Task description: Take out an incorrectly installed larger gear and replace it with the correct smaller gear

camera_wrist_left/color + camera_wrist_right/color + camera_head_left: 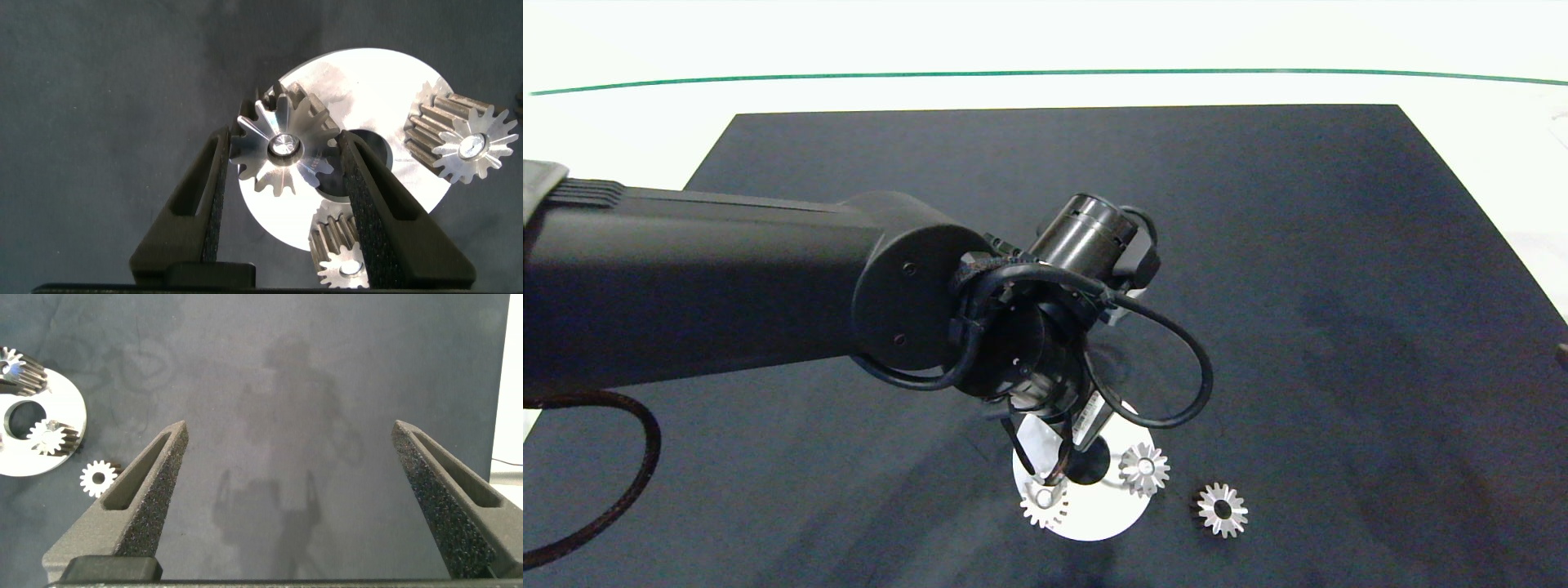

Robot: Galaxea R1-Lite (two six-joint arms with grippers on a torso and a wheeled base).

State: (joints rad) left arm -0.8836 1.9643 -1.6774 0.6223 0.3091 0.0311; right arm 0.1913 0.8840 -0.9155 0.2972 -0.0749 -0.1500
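Larger gear (282,151) between left claw (282,163) fingers; no legible markings

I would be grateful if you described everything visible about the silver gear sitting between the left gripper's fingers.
The larger gear is shiny silver metal, with pointed teeth flaring outward and a small centre hole where a bright pin end shows. It sits on the round silver plate, near its rim, beside the plate's dark centre hole. The left gripper brackets it, one finger at either side; whether the pads press the teeth cannot be told. Two other toothed gears stand on the plate, apart from it.
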